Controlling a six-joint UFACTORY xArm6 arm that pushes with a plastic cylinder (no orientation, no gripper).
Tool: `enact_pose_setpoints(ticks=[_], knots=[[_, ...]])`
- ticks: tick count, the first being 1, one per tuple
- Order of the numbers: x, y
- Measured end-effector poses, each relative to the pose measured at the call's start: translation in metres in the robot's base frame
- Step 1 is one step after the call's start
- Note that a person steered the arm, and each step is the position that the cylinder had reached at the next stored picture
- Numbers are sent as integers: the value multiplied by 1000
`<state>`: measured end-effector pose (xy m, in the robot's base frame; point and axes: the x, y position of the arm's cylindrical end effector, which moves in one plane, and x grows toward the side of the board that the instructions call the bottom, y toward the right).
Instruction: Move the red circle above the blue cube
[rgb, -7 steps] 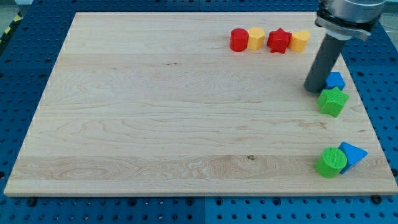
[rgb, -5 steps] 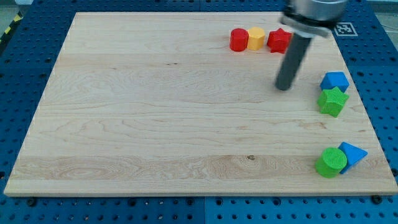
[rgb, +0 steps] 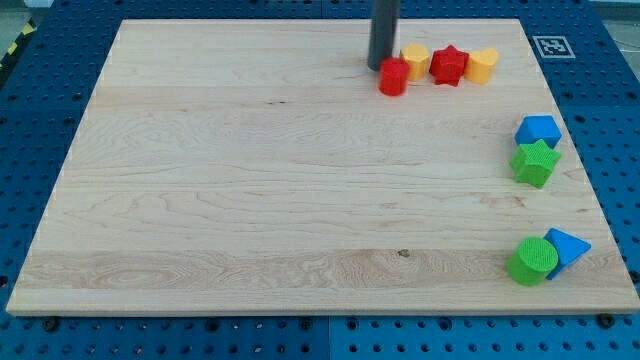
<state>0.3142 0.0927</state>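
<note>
Near the bench's top edge you find my tip, just up and to the view's left of the red circle, touching it or nearly so. You cannot see the rod's upper part; the frame cuts it off, and this arm has no fingers to report. To the circle's right sit a yellow block, whose shape is hard to read, a red star and a second yellow block in a row. Well apart, by the right edge, you see the blue cube touching a green star below it. Lower still, a green circle presses against a blue triangle. Bare wood lies between the row and the cube.
</note>
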Motion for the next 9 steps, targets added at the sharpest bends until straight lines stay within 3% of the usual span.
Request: enact_pose_setpoints(ticks=[1, 3, 4, 6, 9], knots=[[27, 25], [28, -51], [52, -28], [56, 93], [57, 113]])
